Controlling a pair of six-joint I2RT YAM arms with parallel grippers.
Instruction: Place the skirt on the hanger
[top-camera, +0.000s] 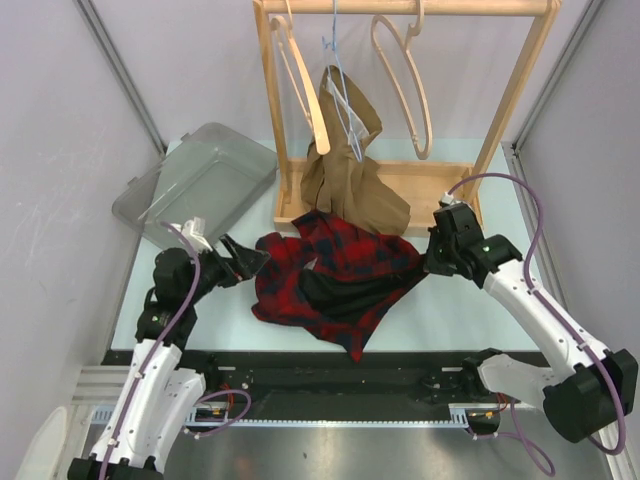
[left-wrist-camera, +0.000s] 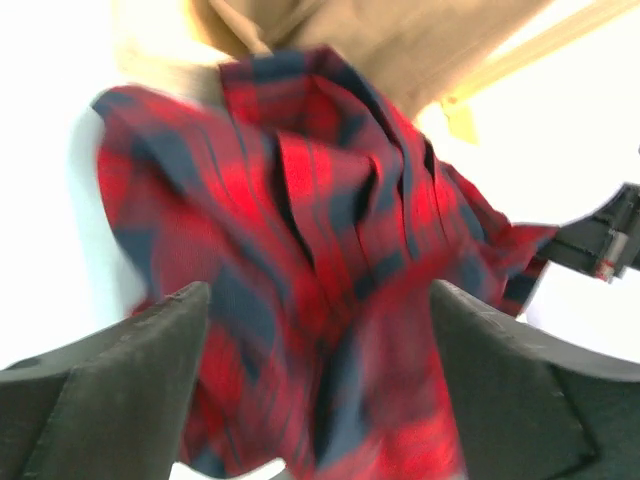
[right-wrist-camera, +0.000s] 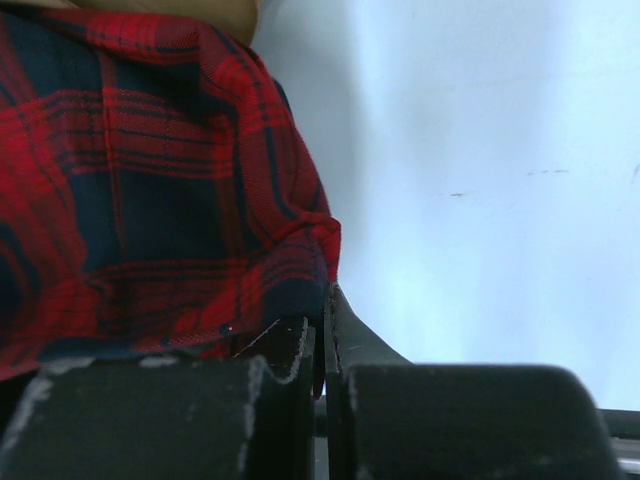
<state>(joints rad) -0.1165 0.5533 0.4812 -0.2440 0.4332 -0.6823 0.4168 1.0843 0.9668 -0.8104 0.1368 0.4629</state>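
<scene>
Currently the skirt (top-camera: 335, 275) is lying bunched mid-table (top-camera: 225, 310), its top edge touching the brown garment (top-camera: 350, 185) that's hanging off the blue wire hanger (top-camera: 345, 110) on the wooden rack (top-camera: 460, 6). Right tool (top-camera: 432, 258) is pinching the skirt's right edge, fingers pressing together on the fabric; left tool (top-camera: 250, 260) is sitting at the skirt's left edge, fingers (left-wrist-camera: 120, 370) spread with plaid showing between them. Wooden hangers (top-camera: 316, 120) are hanging either side of the wire one, and a clear bin (top-camera: 200, 180) is sitting back-left.
</scene>
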